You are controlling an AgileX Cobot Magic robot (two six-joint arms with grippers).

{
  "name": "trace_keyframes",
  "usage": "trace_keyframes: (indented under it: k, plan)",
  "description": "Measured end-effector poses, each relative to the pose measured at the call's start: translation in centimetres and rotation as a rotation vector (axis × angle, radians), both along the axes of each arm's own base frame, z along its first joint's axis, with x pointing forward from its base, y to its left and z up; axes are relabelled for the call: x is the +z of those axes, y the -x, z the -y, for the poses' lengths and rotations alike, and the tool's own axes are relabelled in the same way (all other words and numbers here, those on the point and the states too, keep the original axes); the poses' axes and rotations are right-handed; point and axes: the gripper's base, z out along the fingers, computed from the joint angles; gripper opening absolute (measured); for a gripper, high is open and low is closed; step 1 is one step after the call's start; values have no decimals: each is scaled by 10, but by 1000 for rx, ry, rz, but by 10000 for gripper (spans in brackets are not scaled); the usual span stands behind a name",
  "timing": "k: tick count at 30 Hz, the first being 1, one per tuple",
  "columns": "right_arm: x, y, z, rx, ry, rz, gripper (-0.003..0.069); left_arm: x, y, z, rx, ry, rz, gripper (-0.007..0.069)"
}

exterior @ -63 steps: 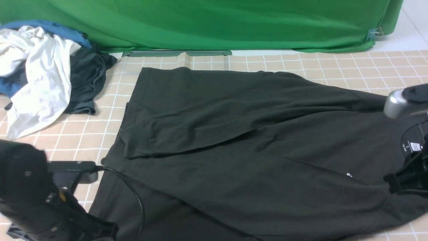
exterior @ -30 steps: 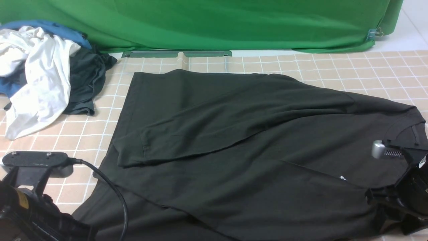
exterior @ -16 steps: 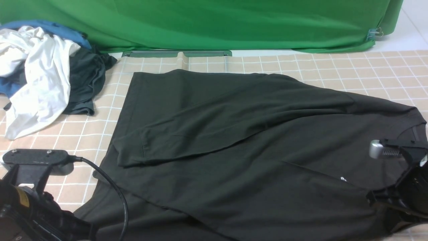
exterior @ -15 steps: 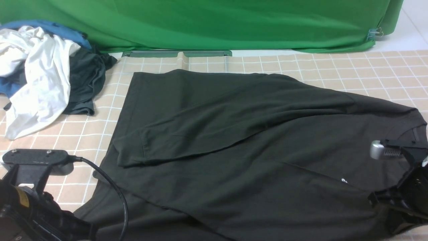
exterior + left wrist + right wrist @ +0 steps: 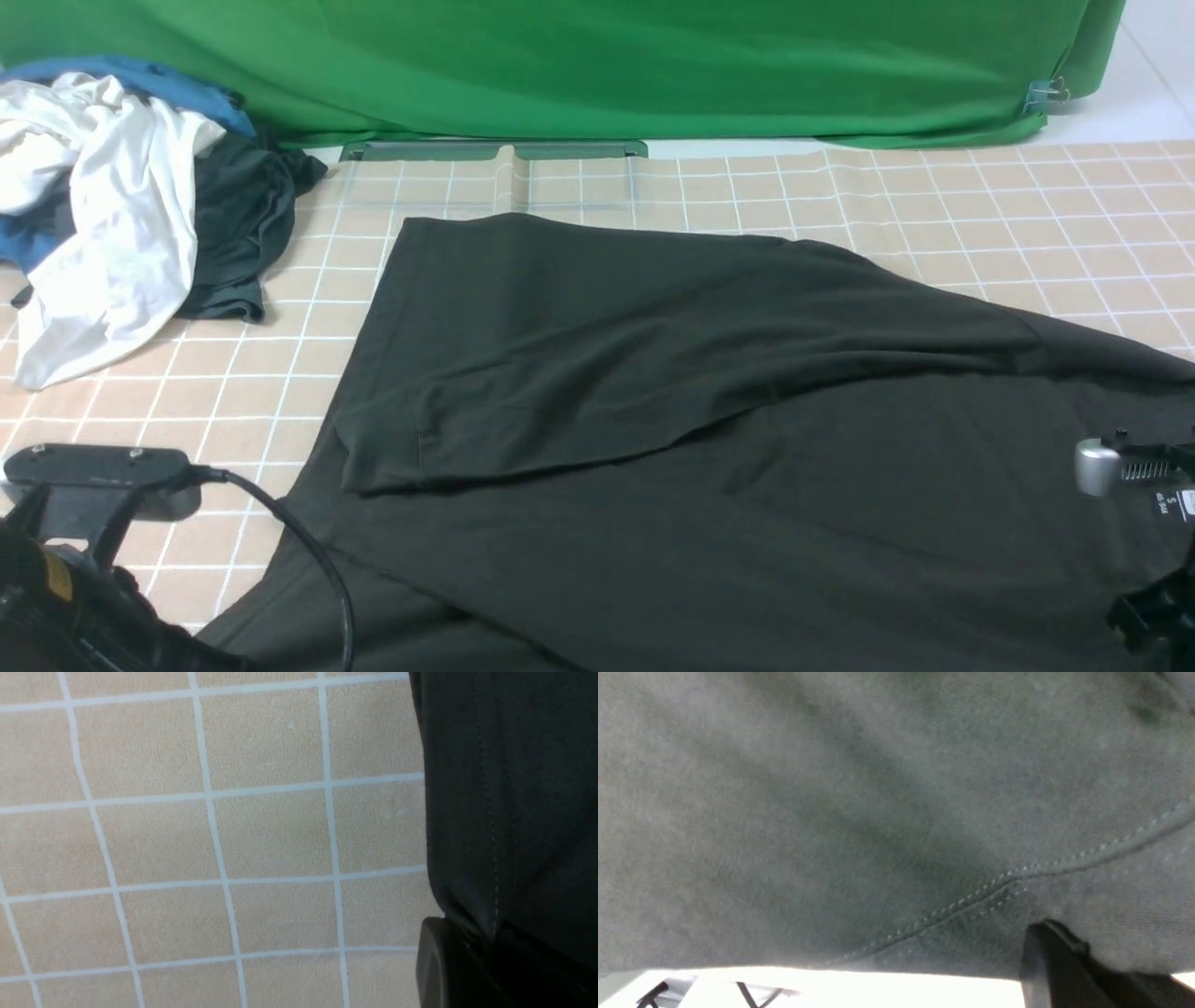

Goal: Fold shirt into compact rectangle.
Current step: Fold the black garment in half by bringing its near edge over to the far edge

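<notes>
The black shirt (image 5: 709,429) lies spread over the checked table, with one sleeve (image 5: 523,420) folded across its body. Its white neck label (image 5: 1178,505) shows at the right edge. In the left wrist view my left gripper (image 5: 490,940) is shut on the shirt's stitched hem (image 5: 495,812), beside bare table. In the right wrist view my right gripper (image 5: 1083,952) is shut on shirt fabric just below a stitched seam (image 5: 1008,879). The front view shows only the left arm (image 5: 65,579) at the bottom left and the right arm's wrist (image 5: 1120,462) at the right edge.
A pile of clothes sits at the back left: a white garment (image 5: 103,215), a blue one (image 5: 140,79) and a dark grey-green one (image 5: 238,219). A green backdrop (image 5: 597,65) hangs behind the checked tablecloth (image 5: 934,196). A black cable (image 5: 317,569) loops from the left wrist.
My right gripper has shut on the shirt. Both arms have drawn back toward the near edge, and the whole shirt has slid nearer and to the right with them.
</notes>
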Motion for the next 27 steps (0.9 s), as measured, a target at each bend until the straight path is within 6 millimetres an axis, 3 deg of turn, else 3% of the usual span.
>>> trace_keyframes:
  k: [10, 17, 26, 27]
  plan:
    - [0, 1, 1, 25, 2, -14, 59, 2, -2, 3, 2, 27, 14, 36]
    - [0, 0, 1, 50, -2, -4, 59, 22, -20, 8, 30, 60, 135, 36]
    - [31, -28, 0, 57, 3, 126, 58, 56, -80, 22, 41, 72, 217, 36]
    - [38, -34, 0, 59, 5, 150, 58, 62, -95, 24, 52, 76, 231, 36]
